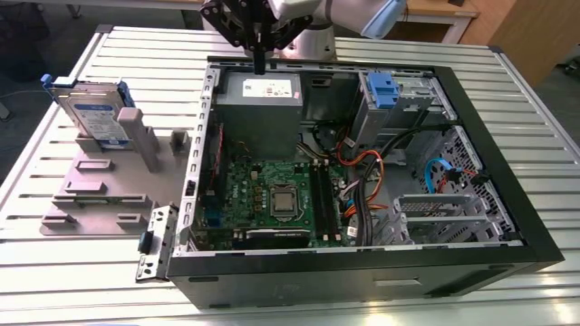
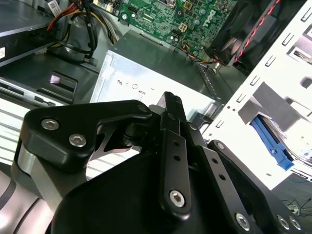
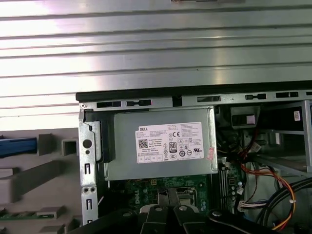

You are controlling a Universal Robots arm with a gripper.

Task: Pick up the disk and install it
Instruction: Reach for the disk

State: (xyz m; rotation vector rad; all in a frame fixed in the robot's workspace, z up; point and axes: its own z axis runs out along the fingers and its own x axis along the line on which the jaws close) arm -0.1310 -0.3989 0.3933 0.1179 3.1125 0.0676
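The disk (image 1: 95, 115), a silver-grey drive with a white-and-blue label in a blue bracket, stands upright in the grey slotted holder (image 1: 109, 183) at the exterior view's left. Its blue edge shows in the first wrist view (image 3: 17, 146) and in the second wrist view (image 2: 273, 144). My gripper (image 1: 260, 64) hangs over the far rim of the open computer case (image 1: 534, 224), above the grey power supply (image 3: 163, 146). It is well apart from the disk. The black fingers (image 2: 173, 141) are shut together with nothing between them. In the first wrist view the gripper (image 3: 168, 214) points toward the power supply.
Inside the case lie a green motherboard (image 1: 272, 197), bundled cables (image 1: 371, 163) and a grey drive cage with a blue-handled carrier (image 1: 382, 92) on top. A loose metal bracket (image 1: 156, 241) lies beside the case. The ribbed metal table (image 1: 54, 285) runs all round.
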